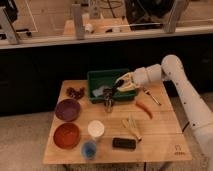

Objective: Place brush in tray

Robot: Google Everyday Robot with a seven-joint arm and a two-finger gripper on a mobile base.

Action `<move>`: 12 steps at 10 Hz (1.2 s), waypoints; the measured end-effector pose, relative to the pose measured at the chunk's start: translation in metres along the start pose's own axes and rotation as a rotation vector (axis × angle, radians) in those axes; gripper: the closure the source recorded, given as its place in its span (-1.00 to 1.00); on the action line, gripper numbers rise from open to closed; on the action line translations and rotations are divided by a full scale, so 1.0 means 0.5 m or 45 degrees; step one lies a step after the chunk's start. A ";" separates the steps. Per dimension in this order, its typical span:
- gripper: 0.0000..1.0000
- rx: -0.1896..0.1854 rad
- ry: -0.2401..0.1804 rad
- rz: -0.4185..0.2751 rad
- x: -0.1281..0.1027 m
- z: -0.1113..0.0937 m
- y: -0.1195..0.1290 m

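Wooden table (160, 142): gripper (113, 92) pinches brush (108, 100) at green tray (95, 79) front wall, bowls (67, 109) nearby.

brush (108, 101) seemingly hangs over green tray's (98, 76) front rim (gripper (113, 90) clamped).

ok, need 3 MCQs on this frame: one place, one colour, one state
1. The gripper is:
A. over the tray's front wall
B. over the red-brown bowl
C. beside the black block

2. The tray is:
A. purple
B. green
C. orange

3. The gripper is:
A. wide open, empty
B. shut on the white cup
C. shut on the brush

Answers:
1 A: it sits at the tray's near edge, far from bowl and block.
2 B: its walls are green.
3 C: the brush hangs from its fingers.
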 end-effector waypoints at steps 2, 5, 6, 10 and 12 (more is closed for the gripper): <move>0.66 0.048 0.009 -0.004 0.000 0.001 -0.033; 0.66 0.109 0.039 0.000 0.008 0.016 -0.093; 0.66 0.131 0.047 0.003 0.014 0.015 -0.107; 0.66 0.241 0.055 0.022 0.050 0.014 -0.171; 0.65 0.270 0.062 0.010 0.072 0.030 -0.204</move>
